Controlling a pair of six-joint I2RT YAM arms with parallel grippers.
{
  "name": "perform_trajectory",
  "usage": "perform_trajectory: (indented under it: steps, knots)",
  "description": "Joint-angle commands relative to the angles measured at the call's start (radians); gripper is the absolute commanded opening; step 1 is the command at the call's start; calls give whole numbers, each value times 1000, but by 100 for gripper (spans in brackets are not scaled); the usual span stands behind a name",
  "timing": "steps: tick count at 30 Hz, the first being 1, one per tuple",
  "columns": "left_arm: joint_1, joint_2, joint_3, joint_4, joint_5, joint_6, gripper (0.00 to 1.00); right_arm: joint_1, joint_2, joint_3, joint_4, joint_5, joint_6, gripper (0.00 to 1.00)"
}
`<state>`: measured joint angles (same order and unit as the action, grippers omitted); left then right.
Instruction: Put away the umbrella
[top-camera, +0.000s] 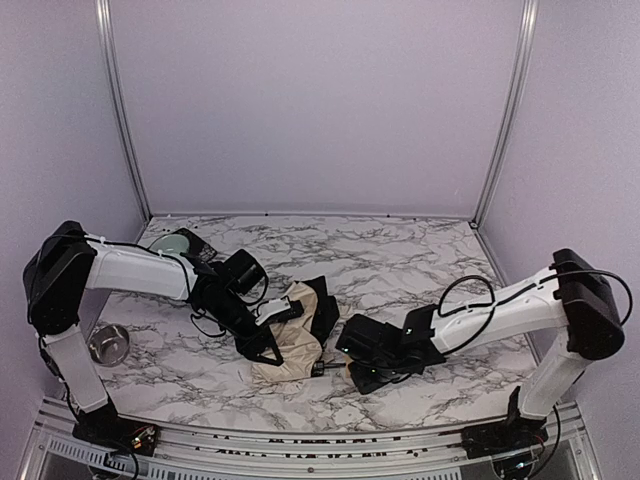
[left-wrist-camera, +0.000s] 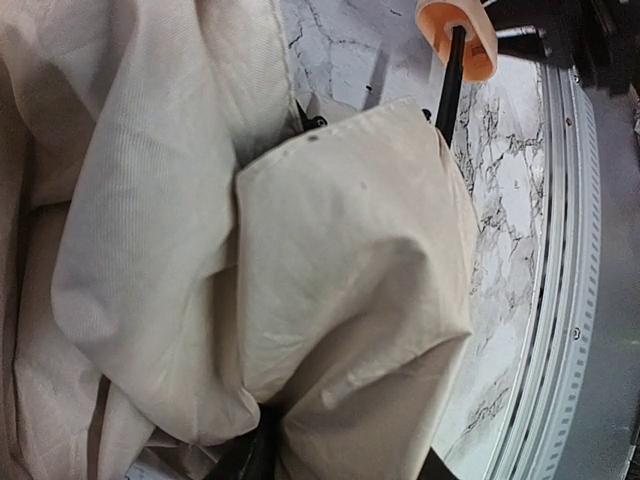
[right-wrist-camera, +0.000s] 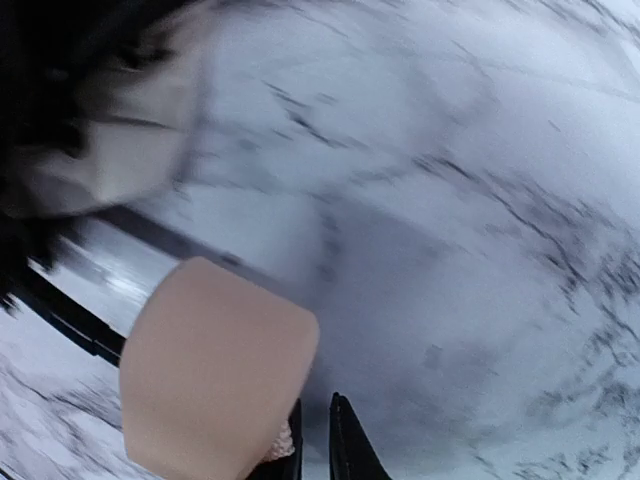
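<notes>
- Marble-patterned table (top-camera: 420, 250) under lilac walls; both arm bases sit at the bottom edge of the overhead view.
- Nearest, low and centre, the right gripper (top-camera: 345, 366) lies close to the tabletop, its forearm stretched down and leftward from the lower right.
- Its fingers (right-wrist-camera: 345, 450) are drawn almost together with nothing visible between them. The tan knob (right-wrist-camera: 215, 375) sits just to their left, outside the gap, and the picture is blurred.
- The umbrella (top-camera: 295, 350) lies crumpled at lower centre between the two grippers. Its black shaft (left-wrist-camera: 448, 95) runs from the cream fabric out to the knob, so the long axis points lower right, at the right gripper.
- I judge the right arm nearer the handle end, and the next move depends on lining up with that knob.
- Just beyond, the left gripper (top-camera: 262, 345) reaches in from the left, elbow bent, closing on a bunch of the fabric.
- A steel bowl (top-camera: 108, 343) stands apart at far left.
</notes>
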<state>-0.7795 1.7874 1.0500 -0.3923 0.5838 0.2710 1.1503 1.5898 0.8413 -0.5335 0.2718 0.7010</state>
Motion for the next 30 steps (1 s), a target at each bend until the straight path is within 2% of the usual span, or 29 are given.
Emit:
perform_trajectory:
  steps: [1,3,5,10,13,16,19,23,26,30]
  knots:
    - [0,39,-10,-88,-36,-16,36,98,189,304,217,-70,-90,10]
    - [0,37,-14,-85,-38,-19,36,109,221,375,251,-76,-107,10]
    - [0,33,-19,-77,-37,-19,36,105,188,342,269,-12,-97,10]
    - [0,28,-27,-69,-35,-18,36,36,-63,57,375,4,-69,13]
    - [2,29,-28,-66,-27,-17,36,23,-247,-62,416,37,-195,20]
    - [17,35,-28,-67,1,-20,35,33,-331,-125,511,-12,-472,28]
    - [52,57,-19,-71,61,-31,35,78,-319,-121,569,-61,-749,35]
    - [91,109,30,-127,143,-12,33,107,-222,-76,643,-164,-1097,48]
    - [135,147,57,-159,198,-8,31,108,-108,-9,649,-189,-1269,57]
    - [155,168,61,-168,241,2,31,108,42,76,620,-175,-1392,71]
